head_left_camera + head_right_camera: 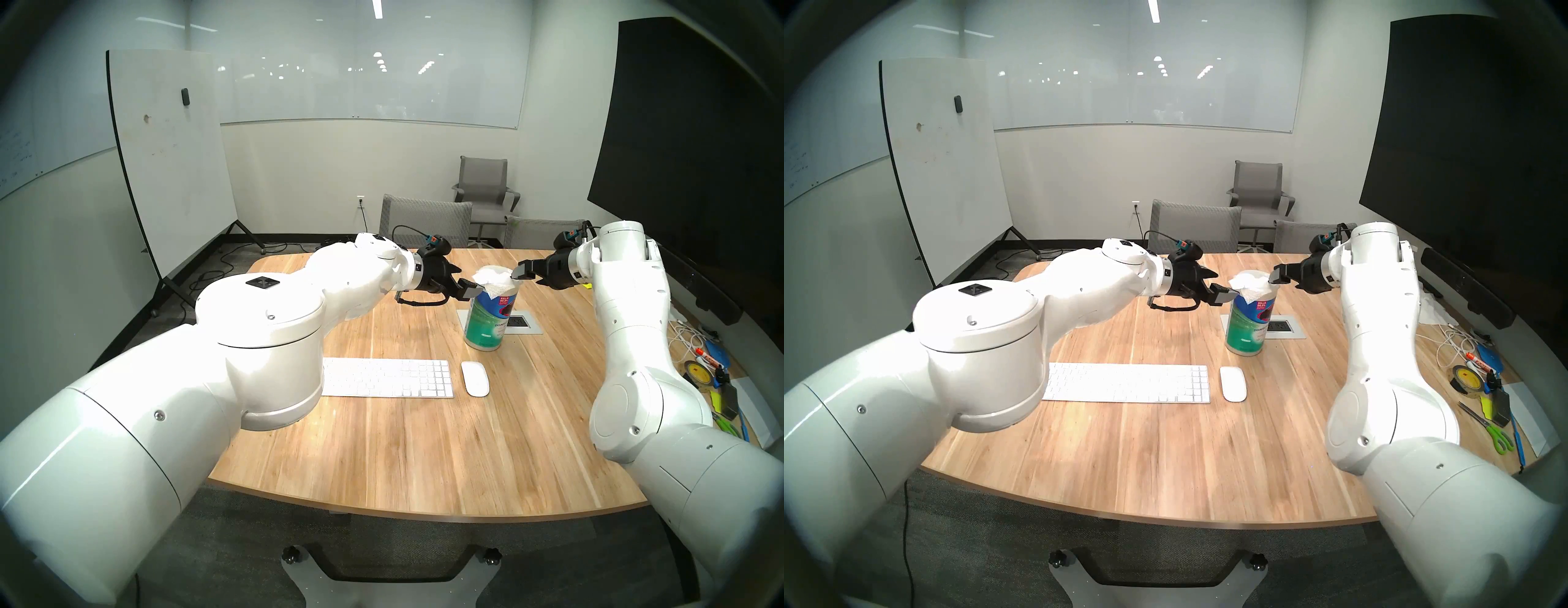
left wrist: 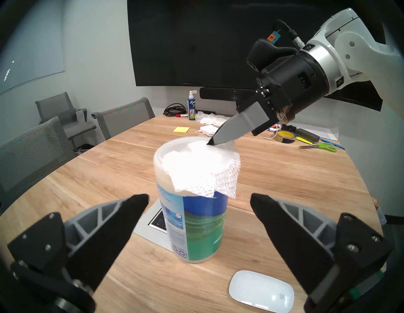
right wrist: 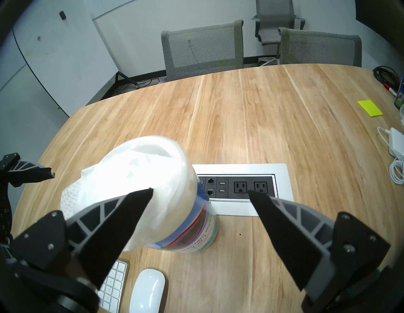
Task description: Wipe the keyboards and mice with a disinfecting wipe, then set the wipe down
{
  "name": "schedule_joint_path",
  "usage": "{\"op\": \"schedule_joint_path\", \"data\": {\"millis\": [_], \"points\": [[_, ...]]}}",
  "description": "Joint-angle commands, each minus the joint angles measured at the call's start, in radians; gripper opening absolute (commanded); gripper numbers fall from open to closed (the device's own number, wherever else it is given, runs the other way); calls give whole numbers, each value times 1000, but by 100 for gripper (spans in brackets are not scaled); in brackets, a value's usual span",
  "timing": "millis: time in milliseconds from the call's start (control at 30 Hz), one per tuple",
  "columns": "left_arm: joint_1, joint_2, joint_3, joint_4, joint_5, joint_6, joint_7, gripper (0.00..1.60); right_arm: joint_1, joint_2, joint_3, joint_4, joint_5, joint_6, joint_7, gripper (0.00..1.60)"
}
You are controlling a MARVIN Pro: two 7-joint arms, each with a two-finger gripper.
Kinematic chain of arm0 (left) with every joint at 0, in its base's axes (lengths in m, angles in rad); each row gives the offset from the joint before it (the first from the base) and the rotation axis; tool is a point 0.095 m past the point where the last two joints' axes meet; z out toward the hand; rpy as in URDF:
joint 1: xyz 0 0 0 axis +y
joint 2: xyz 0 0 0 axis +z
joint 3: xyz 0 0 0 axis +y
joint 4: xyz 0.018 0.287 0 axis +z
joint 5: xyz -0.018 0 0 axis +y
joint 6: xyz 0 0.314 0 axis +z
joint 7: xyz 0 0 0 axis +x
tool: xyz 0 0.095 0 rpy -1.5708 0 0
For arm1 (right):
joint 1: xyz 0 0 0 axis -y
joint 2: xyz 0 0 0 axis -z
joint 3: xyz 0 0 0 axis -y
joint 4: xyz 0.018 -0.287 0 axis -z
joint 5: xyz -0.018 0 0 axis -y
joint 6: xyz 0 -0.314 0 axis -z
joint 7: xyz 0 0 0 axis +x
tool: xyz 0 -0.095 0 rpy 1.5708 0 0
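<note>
White keyboard (image 1: 386, 378) lies long axis along the near edge, mouse (image 1: 475, 378) just right of it pointing to the far edge. Wipe (image 2: 196, 170) drapes the canister (image 2: 194, 227) mid-table (image 1: 424, 458). Left gripper (image 2: 197, 209) and right gripper (image 3: 200, 205) both gape empty beside it. Grey chairs (image 3: 202, 46) behind

office meeting room | whiteboard (image 1: 169, 161) | wall screen (image 1: 687, 127) | mesh chairs (image 1: 424, 223) | wooden table (image 1: 424, 446)

Stood hemmed in: canister (image 1: 488, 316) upright mid-table, left gripper (image 1: 460, 283) and right gripper (image 1: 522, 274) flanking its top. Lay bare in front of keyboard (image 1: 386, 378) and mouse (image 1: 475, 378): table (image 1: 424, 446).
</note>
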Motion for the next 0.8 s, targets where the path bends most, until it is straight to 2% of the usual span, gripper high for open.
{"op": "schedule_joint_path", "data": {"millis": [0,767], "points": [[-25,-8,-2,-2,0,-3,4,160,18,2,-2,-11,0,-3,1,160],[-21,-15,-1,-13,2,-5,33,160,18,-1,3,-11,-4,-3,1,160]]}}
